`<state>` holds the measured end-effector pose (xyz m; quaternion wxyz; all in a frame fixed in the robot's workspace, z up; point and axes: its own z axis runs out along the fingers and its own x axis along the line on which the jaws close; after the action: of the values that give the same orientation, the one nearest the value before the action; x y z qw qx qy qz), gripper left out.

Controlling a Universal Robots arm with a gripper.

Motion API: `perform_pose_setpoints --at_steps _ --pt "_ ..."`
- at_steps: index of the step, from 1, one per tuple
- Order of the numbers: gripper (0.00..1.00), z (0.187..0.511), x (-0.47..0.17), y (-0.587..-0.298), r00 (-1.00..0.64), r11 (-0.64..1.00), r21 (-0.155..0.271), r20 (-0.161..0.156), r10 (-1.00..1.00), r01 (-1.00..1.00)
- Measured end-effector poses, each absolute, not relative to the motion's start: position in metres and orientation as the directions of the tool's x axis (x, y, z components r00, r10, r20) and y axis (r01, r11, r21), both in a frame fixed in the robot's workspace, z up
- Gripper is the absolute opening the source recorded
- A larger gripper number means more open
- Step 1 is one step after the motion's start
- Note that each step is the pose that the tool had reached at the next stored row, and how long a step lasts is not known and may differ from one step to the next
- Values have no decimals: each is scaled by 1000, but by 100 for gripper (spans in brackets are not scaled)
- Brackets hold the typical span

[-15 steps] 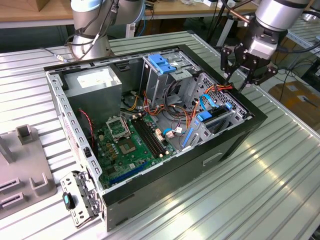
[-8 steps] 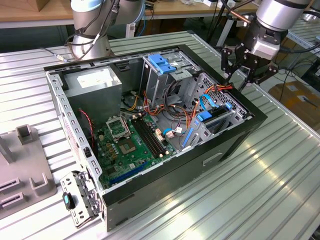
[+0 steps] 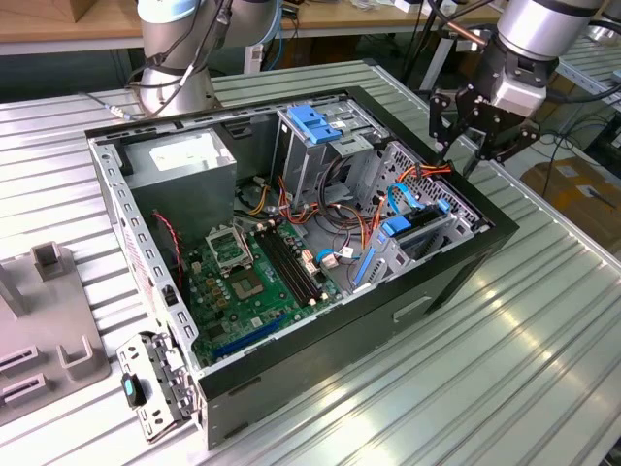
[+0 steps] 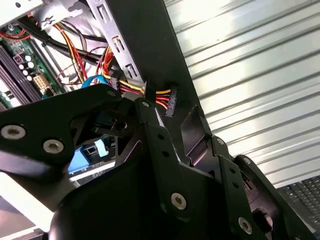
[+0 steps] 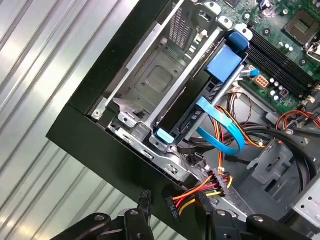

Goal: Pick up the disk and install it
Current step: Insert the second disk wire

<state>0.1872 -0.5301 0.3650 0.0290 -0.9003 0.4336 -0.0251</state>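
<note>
**Gripper open and empty over the case corner: snag and collision risks**

Gripper (image 3: 477,146) hangs above the corner of the open computer case (image 3: 456,277) on the exterior view's right. Its fingers are part open with nothing between them. In the first wrist view the two finger linkages sit well apart, with the case wall between them.

Disk (image 5: 192,102): stands on edge in a slot of the drive cage (image 5: 150,75) off to one side of the gripper, its blue carrier (image 5: 225,62) uppermost. In the exterior view the disk (image 3: 419,233) sits inside the cage at the same corner. Whether it is pushed fully home and latched cannot be told from these views.

Risks, in my judgement:

1. Power connector (image 5: 216,182) with its red, yellow and orange wires lies loose just beside the cage, close to the fingers. A descent with the fingers part open could catch the wires or drag the plug.
2. Blue data cable (image 5: 222,132) loops up beside the end of the disk. A finger passing through the loop would pull on the cable, and through it on the disk.
3. Black case wall runs between the finger linkages. A straight drop could land one finger on the rim rather than inside the case.
4. If the carrier is only part-seated, a push off its centre could jam it crooked in the cage rails.

Motherboard (image 3: 257,277) is well apart from the gripper and looks at low risk.
</note>
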Motion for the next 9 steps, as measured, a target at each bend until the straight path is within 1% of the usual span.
perform_pose_setpoints --at_steps 9 --pt "48 364 188 -530 749 -749 -74 20 -662 -659"
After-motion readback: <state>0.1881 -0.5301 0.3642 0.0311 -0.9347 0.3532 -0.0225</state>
